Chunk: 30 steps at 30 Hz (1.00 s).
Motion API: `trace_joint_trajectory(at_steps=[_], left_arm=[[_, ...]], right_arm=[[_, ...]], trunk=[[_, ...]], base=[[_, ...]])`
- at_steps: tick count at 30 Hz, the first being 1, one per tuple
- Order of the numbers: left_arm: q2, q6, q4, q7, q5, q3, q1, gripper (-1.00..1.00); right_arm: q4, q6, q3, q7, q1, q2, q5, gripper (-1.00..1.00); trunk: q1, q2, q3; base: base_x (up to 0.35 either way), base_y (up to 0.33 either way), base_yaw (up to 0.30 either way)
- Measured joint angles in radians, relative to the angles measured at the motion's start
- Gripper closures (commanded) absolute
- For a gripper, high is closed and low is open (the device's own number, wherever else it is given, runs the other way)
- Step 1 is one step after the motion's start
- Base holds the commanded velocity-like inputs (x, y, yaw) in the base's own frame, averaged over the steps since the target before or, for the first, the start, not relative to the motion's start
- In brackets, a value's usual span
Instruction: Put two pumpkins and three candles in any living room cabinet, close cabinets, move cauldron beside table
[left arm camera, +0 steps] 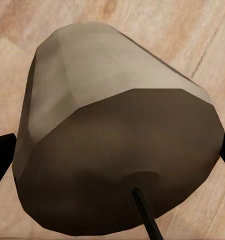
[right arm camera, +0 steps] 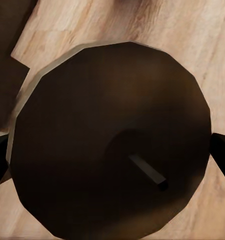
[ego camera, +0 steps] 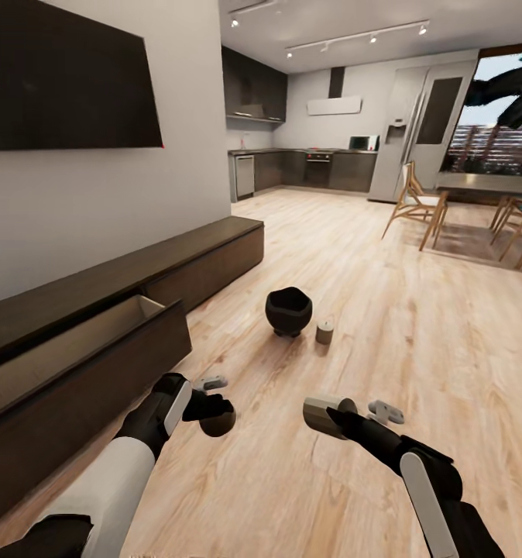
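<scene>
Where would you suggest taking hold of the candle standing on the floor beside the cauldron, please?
Grip the candle across its round side wall, coming down from above with the fingers either side. It stands upright and short, so the top is free. Keep the fingers off the side facing the cauldron, which sits close by.

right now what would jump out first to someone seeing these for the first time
Each arm holds a beige candle low over the wooden floor: the left gripper grips one candle, the right gripper another candle, their dark wick ends close up in the wrist views. Ahead on the floor stands the black cauldron with a third candle just beside it. At left, the long dark cabinet has a drawer pulled open.
</scene>
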<state>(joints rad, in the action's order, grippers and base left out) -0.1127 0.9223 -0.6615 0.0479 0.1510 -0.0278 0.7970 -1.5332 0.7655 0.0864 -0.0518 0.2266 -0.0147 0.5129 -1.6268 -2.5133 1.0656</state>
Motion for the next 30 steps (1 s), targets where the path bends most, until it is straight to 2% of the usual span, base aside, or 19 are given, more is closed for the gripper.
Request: trace_joint_trajectory(at_steps=[12, 30], left_arm=[[-0.001, 0.0, 0.0, 0.0, -0.001, 0.0, 0.0, 1.0], [0.0, -0.001, 0.001, -0.003, 0.003, 0.0, 0.0, 1.0]], right_arm=[[0.001, 0.0, -0.009, -0.032, 0.0, -0.002, 0.002, 1.0], [0.001, 0.001, -0.011, -0.036, 0.0, -0.004, 0.001, 1.0]], trunk=[[0.0, 0.0, 0.0], [0.0, 0.0, 0.0]], base=[[0.0, -0.038, 0.29], [0.0, -0.262, 0.29]])
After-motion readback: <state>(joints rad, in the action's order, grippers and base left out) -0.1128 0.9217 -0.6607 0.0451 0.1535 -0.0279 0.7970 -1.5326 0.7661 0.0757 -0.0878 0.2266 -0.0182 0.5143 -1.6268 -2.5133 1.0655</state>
